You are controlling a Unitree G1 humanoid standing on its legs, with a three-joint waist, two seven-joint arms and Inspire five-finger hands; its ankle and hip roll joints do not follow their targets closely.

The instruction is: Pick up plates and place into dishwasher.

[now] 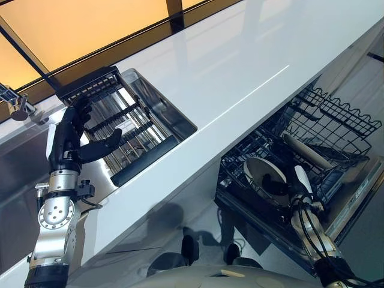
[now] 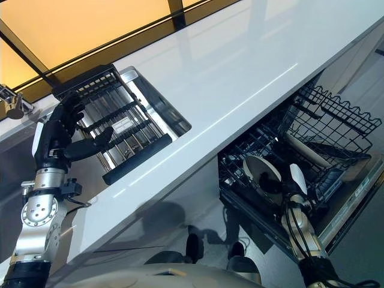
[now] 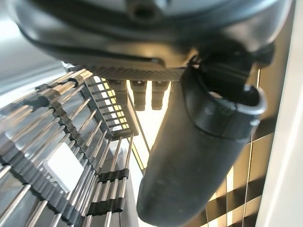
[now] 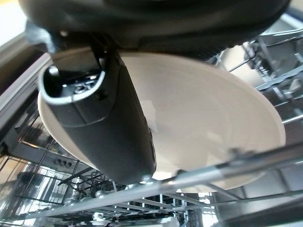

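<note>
Right robot hand [image 1: 282,187] is down in the dishwasher rack [image 1: 336,123], thumb clamped on a plate [image 1: 262,170]. If it lets go before the plate sits between the tines, it'll tip and clank. Left robot hand [image 1: 69,141] hangs relaxed over the drying rack [image 1: 129,120].

You look down on a long white countertop [image 1: 240,66] that runs diagonally across the view, glossy enough to carry pale streaks of reflected light. Along its far edge you see amber-lit window panes [image 1: 78,24] divided by dark frame bars [image 1: 174,13]. At the counter's left end, a steel sink [image 1: 159,105] is set into the surface, with a chrome tap [image 1: 18,105] just beyond it. Below the counter's front edge, a grey, shiny floor [image 1: 180,216] shows dim reflections.
</note>
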